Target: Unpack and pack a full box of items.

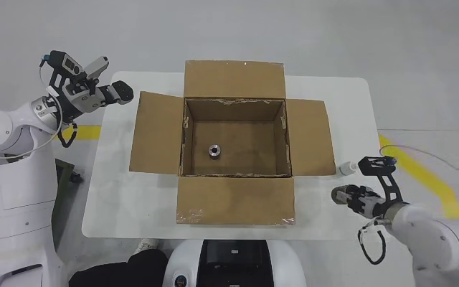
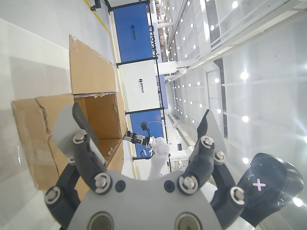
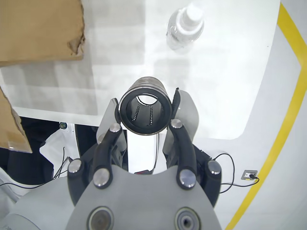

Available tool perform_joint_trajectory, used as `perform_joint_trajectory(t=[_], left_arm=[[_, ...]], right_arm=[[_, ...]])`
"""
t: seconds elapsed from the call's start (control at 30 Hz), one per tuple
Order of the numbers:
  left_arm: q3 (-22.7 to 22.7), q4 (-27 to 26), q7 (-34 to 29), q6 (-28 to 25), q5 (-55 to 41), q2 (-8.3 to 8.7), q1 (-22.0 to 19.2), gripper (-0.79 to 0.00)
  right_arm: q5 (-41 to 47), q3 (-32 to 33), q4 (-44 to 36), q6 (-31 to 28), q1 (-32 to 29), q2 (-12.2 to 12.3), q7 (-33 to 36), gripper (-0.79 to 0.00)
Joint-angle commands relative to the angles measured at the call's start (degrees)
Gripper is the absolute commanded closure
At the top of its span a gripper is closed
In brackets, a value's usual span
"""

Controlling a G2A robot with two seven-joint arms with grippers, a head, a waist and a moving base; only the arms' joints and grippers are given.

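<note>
One ring (image 1: 214, 150) lies in the box (image 1: 235, 79). Right gripper (image 3: 146, 100) clamps a sleeve (image 3: 146, 83) (bottle (image 3: 184, 32) nearby); left gripper (image 2: 141, 111) gapes.

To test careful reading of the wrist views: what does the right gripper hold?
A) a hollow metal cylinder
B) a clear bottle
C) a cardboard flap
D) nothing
A: the right gripper is shut on the hollow metal cylinder, while the clear bottle sits apart on the table.

white table (image 1: 107, 208) on grey floor (image 1: 401, 43) with a yellow line (image 3: 291, 34); blue panels (image 2: 130, 39) and ceiling lights (image 2: 244, 75) beyond.
</note>
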Motion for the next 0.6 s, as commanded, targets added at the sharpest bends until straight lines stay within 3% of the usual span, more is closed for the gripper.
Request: perform_joint_trajectory(t=[0.0, 0.3, 0.57], left_arm=[[0.0, 0.0, 0.0, 0.0, 0.0, 0.0, 0.0, -0.785], [0.0, 0.0, 0.0, 0.0, 0.0, 0.0, 0.0, -0.785], [0.0, 0.0, 0.0, 0.0, 0.0, 0.0, 0.0, -0.785]], right_arm=[[0.85, 0.9, 0.0, -0.78, 1.78, 0.23, 1.37, 0.0], [2.6, 1.33, 0.0, -4.01, 10.78, 1.41, 6.18, 0.0], [4.13, -4.24, 0.0, -7.83, 23.06, 3.82, 6.18, 0.0]])
